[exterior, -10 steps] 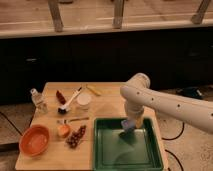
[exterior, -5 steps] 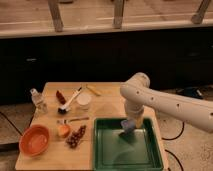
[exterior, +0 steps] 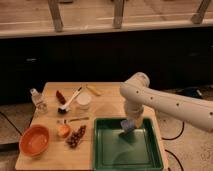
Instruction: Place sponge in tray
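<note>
Camera view shows little change from a second ago: the gripper (exterior: 131, 125) still hangs over the back right part of the green tray (exterior: 105, 156), clamped on the blue-grey sponge (exterior: 127, 125), which looks to hover well above the floor. Letting go seems the only step left. The tray's rim lies close behind, while open floor stretches forward; the dish brush (exterior: 69, 102) and orange bowl (exterior: 34, 140) sit well apart.

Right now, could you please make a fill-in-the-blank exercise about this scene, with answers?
1. The gripper is above the dark-green ____.
2. The sponge at the gripper is blue-grey, while the bowl is ____.
3. The dish brush lies on the wooden ____, outside the tray.

Answers: tray; orange; table
</note>
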